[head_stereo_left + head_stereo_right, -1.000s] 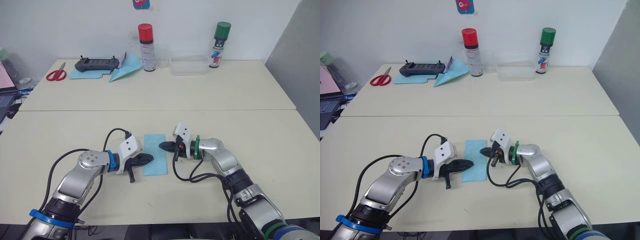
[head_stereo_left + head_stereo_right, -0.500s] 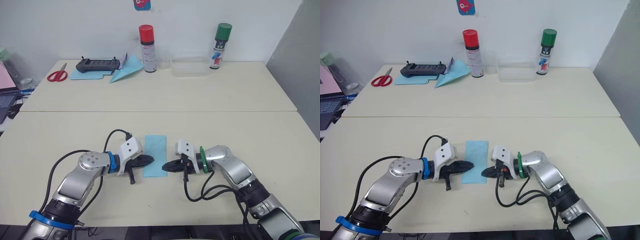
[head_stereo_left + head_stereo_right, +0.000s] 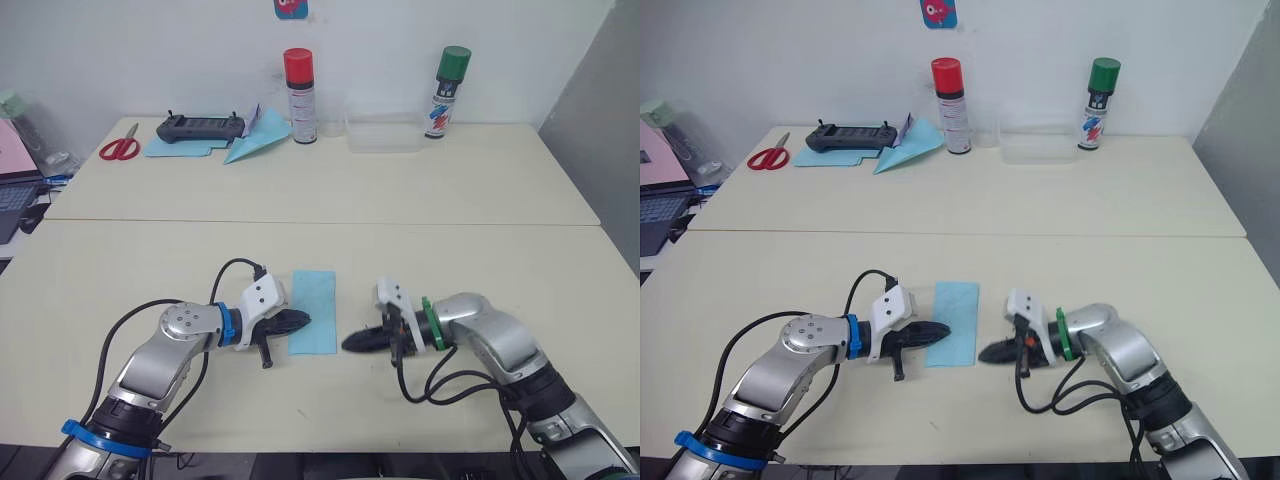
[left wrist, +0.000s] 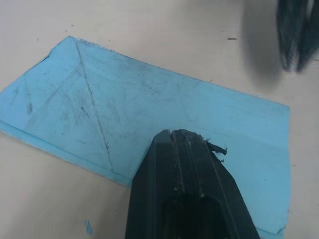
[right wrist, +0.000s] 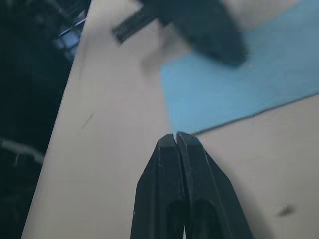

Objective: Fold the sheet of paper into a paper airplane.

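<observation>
The sheet of paper (image 3: 313, 308) lies flat on the near table as a narrow light blue rectangle, with crease lines visible in the left wrist view (image 4: 99, 104). My left gripper (image 3: 301, 320) is shut, and its tip rests near the middle of the sheet's width. My right gripper (image 3: 351, 344) is also shut and holds nothing. It sits low over the bare table just right of the sheet's front right corner (image 5: 176, 135), apart from the sheet (image 5: 249, 94). The paper airplane is at the back left.
At the back stand a red-capped spray can (image 3: 299, 82), a green-capped can (image 3: 446, 92) and a clear box (image 3: 383, 135). A controller (image 3: 200, 127), a teal paper dart (image 3: 255, 138) and red scissors (image 3: 120, 148) lie at the back left. A laptop (image 3: 12, 198) sits at the left edge.
My right gripper has drawn off the sheet, moving toward the front and to the right until it is beside the front right corner. The left gripper has stayed on the sheet.
</observation>
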